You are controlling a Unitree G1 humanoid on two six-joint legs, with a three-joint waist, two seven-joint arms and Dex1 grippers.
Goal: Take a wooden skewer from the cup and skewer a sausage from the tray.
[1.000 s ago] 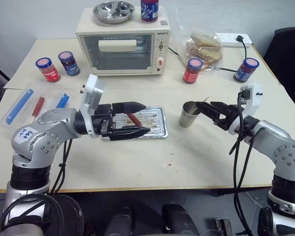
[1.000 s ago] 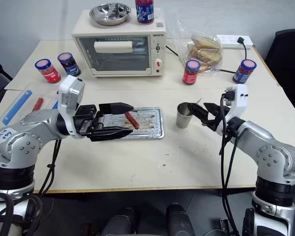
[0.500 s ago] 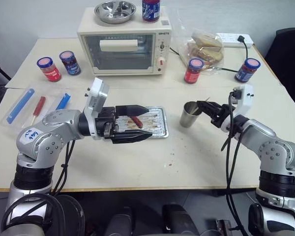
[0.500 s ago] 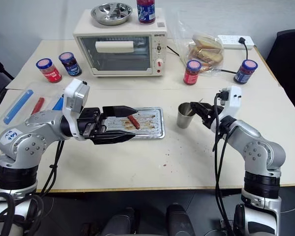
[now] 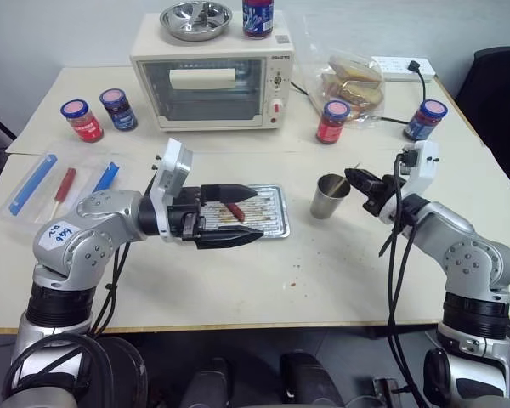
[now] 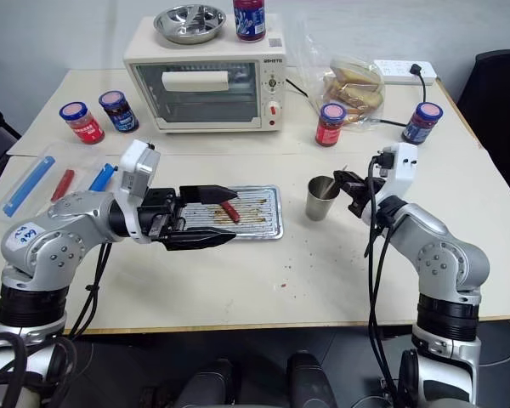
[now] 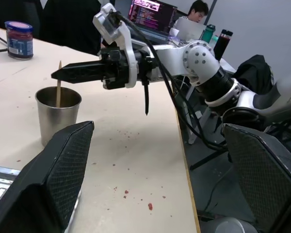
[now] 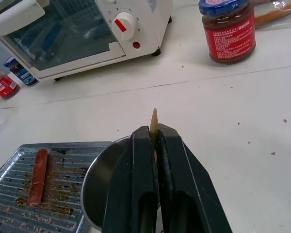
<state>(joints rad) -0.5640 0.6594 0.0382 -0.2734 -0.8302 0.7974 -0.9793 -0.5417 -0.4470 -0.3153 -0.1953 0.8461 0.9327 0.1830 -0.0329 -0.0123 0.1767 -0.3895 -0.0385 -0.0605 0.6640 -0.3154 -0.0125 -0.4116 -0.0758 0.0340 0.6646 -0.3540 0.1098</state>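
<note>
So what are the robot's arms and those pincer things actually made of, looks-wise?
Both arms are chunky silver-grey metal segments with rounded joints and loose black cables alongside. Each wrist carries a white box. The left gripper and right gripper each have two black, tapering fingers; their inner faces show a fine mesh texture. A white sticker with handwriting sits on the left arm.

Readable text is scarce. A short dark brand word on the toaster oven [image 5: 211, 81], at the upper right of its front panel, is too small to read. A white sticker [image 5: 55, 235] on the left forearm, lower left of frame, carries blue handwritten marks, not legible. Jar labels are unreadable.
</note>
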